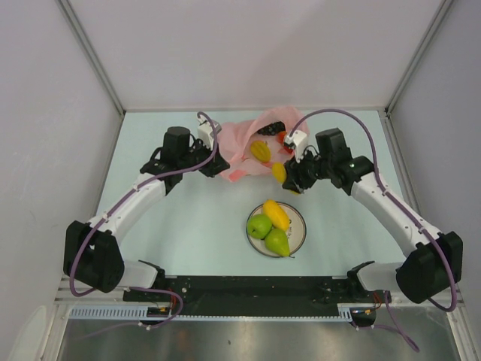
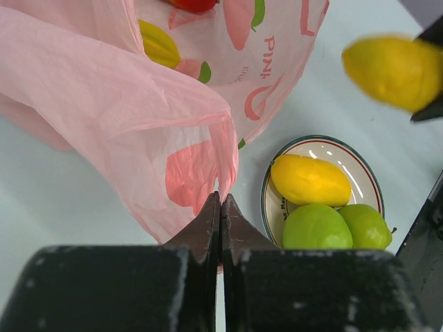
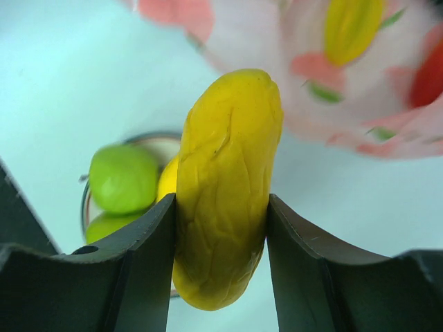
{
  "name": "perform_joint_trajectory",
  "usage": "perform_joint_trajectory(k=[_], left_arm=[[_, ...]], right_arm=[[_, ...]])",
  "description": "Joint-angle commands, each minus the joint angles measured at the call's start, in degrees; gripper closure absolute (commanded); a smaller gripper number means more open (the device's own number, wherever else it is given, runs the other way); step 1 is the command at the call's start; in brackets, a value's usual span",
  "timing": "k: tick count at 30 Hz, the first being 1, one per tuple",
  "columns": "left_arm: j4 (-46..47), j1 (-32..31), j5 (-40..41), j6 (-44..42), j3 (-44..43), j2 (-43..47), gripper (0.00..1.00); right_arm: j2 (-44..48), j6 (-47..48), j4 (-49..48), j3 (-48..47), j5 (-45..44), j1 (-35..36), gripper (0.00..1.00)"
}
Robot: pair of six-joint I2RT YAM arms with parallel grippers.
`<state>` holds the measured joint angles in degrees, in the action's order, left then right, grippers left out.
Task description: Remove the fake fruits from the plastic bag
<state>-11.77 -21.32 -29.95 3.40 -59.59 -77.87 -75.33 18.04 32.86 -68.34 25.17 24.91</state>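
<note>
The pink plastic bag [image 1: 242,141] lies at the back of the table, its mouth toward the plate. My left gripper [image 1: 219,161] is shut on the bag's edge [image 2: 225,159], with the film pinched between its fingertips. A yellow fruit [image 1: 261,150] and a red fruit [image 1: 284,138] lie inside the bag; both also show in the left wrist view, the yellow fruit [image 2: 158,43] and the red fruit [image 2: 194,4]. My right gripper [image 1: 285,175] is shut on a yellow mango [image 3: 225,180] and holds it above the table, just in front of the bag's mouth.
A round white plate [image 1: 299,224] in front of the bag holds a green apple [image 1: 259,226], a yellow mango [image 1: 276,214] and a green pear [image 1: 277,242]. White walls enclose the table on three sides.
</note>
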Motion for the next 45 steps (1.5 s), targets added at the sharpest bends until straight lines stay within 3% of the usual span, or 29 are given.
perform_joint_trajectory(k=[1, 5, 9, 17, 26, 34, 40, 45], left_arm=[[1.66, -0.21, 0.07, -0.94, -2.55, 0.00, 1.00], [0.70, -0.56, -0.10, -1.02, -3.33, -0.45, 1.00], [-0.44, -1.18, 0.51, -1.46, -3.42, -0.53, 1.00], [-0.53, -2.32, 0.51, -1.47, -3.77, -2.03, 1.00], [-2.12, -2.50, -0.19, -1.64, -5.80, -2.82, 1.00], [-2.38, -2.50, 0.60, -2.87, -4.39, -1.24, 1.00], [-2.03, -2.50, 0.69, -2.96, -3.95, -0.97, 0.99], [-1.85, -2.58, 0.69, -2.70, -4.22, -1.32, 1.00]], right_arm=[[2.20, -3.69, 4.50, 5.66, 4.89, -0.73, 1.00], [4.05, -13.02, 2.74, 12.59, 5.24, -3.54, 1.00], [5.46, -20.91, -0.33, 17.17, -0.19, -5.56, 1.00], [3.88, -24.11, -4.82, 21.05, 0.67, -8.12, 1.00], [-1.82, -19.19, -13.34, 22.28, 4.70, -7.94, 1.00], [-5.44, -11.28, -14.49, 22.11, 5.16, -4.26, 1.00], [-6.58, -10.66, -15.72, 22.02, 2.44, -2.14, 0.87], [-7.37, -9.35, -15.72, 22.19, 1.64, -1.70, 0.86]])
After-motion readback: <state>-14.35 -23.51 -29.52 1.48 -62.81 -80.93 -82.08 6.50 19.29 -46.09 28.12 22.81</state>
